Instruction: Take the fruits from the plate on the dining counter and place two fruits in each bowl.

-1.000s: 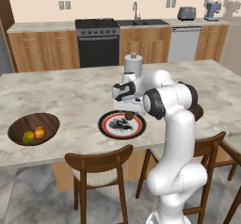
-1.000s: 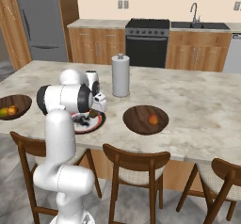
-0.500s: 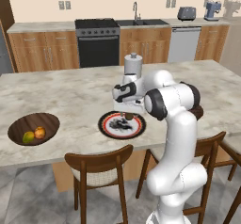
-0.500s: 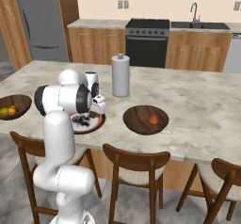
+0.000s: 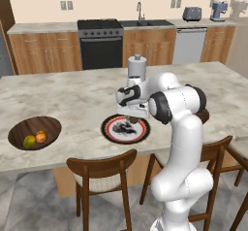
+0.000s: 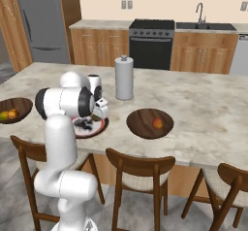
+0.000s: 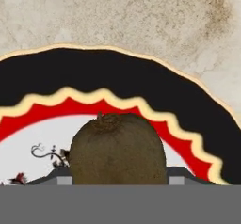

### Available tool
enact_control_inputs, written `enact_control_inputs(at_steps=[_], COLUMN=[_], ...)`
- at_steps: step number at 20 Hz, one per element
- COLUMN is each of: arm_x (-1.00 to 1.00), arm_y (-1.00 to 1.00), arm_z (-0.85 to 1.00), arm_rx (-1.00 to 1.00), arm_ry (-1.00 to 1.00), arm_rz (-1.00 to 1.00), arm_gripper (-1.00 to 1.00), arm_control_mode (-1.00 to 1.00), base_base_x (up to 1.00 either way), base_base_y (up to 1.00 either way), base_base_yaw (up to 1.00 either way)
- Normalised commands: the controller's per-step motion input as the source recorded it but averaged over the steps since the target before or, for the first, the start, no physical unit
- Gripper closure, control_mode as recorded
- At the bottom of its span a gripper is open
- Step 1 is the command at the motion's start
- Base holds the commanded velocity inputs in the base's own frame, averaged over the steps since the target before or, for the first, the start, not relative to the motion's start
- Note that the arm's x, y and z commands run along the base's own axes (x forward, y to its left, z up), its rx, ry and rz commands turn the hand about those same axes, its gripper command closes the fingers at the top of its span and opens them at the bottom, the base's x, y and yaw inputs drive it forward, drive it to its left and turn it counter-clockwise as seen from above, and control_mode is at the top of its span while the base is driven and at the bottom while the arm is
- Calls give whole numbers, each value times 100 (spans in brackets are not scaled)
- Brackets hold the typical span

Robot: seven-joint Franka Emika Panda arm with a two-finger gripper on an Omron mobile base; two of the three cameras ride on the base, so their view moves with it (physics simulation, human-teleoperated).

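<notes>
The gripper (image 5: 130, 122) hangs over the plate (image 5: 112, 133) near the counter's (image 5: 72, 96) front edge, jaws clenched on the brown fruit (image 7: 117, 148).

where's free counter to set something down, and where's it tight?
Free: the dining counter right of the right bowl, the slab behind the paper towel holder, and the stretch between the plate and the left bowl. Tight: over the plate, where the gripper and the brown fruit sit.
</notes>
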Motion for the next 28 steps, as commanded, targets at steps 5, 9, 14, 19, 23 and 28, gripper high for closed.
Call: enact_control_inputs(at_steps=[5,9,14,19,23,28], arm_x=[-60,-45,-22,-7,0,6], arm_y=[-38,-59,-72,-75,-72,-68], arm_z=[82,60,31,13,2,-3], arm_rx=[4,0,0,0,-1,0], arm_ry=[0,0,0,1,5,8], arm_rz=[-3,-4,-7,-6,-4,-2], arm_gripper=[100,100,100,100,100,100], arm_control_mode=[-100,-100,-100,-100,-100,-100], base_base_x=[0,0,0,0,0,0], base_base_y=[0,0,0,0,0,0], base_base_yaw=[0,0,0,0,0,0])
